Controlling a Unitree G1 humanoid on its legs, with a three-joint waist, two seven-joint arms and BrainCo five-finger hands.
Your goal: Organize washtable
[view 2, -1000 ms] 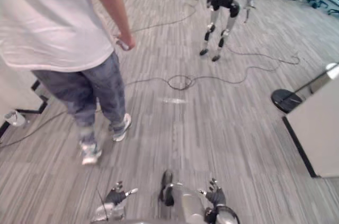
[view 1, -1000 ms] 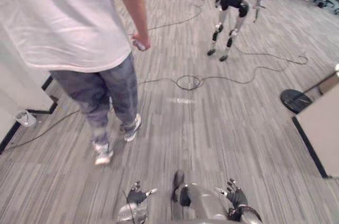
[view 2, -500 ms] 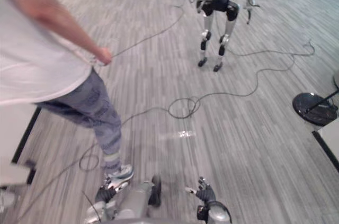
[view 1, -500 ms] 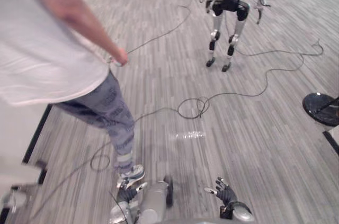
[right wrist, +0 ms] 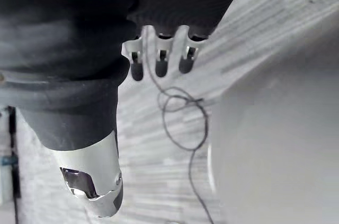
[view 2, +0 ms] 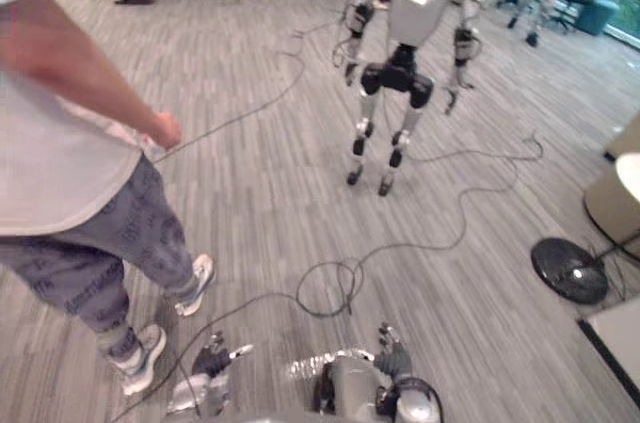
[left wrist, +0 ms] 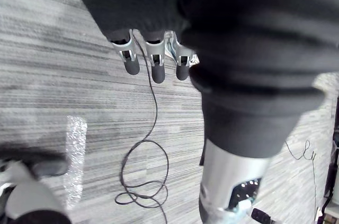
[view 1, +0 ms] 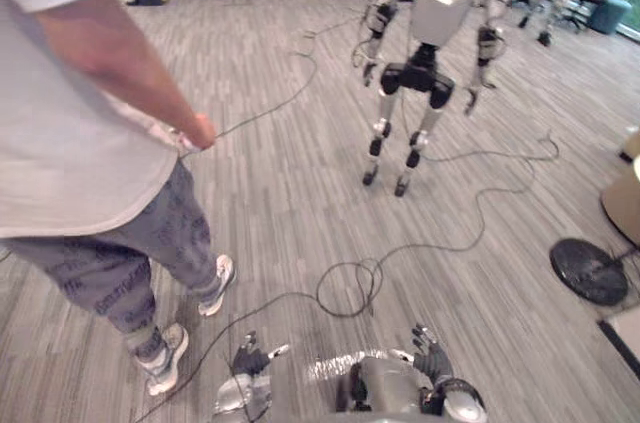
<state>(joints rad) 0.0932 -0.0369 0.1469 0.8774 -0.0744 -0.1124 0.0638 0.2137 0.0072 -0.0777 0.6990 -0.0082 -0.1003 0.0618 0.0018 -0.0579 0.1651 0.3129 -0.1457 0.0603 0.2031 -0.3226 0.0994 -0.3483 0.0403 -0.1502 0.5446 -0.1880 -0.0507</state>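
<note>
Low down, left hand (view 1: 250, 360) hanging, fingers (left wrist: 131, 61) straight, right hand (view 1: 429, 352) likewise

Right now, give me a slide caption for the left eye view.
Person in white T-shirt holding black cable, silver-grey humanoid robot standing on grey plank floor.

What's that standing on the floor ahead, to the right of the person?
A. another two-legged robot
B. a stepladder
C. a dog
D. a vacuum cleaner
A: another two-legged robot, with silver legs, dark hips and a pale torso, stands upright on the grey floor, to the right of the person in the white shirt.
</note>
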